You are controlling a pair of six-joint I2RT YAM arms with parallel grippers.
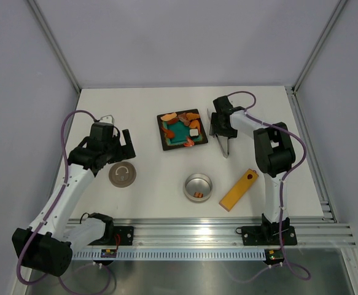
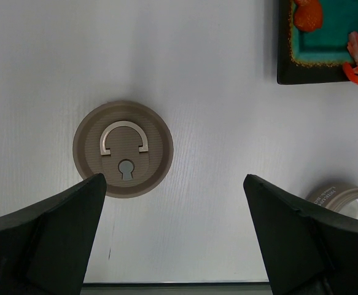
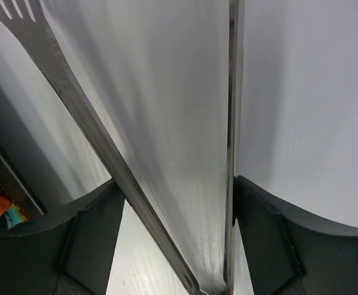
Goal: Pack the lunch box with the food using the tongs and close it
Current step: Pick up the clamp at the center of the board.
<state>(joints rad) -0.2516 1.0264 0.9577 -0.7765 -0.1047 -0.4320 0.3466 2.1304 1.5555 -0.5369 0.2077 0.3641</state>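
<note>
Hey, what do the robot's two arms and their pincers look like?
The left arm and right arm are white links with black joint housings, each trailed by a looping purple cable. The left pincer and right pincer have two broad, dark, wedge-shaped fingers.
</note>
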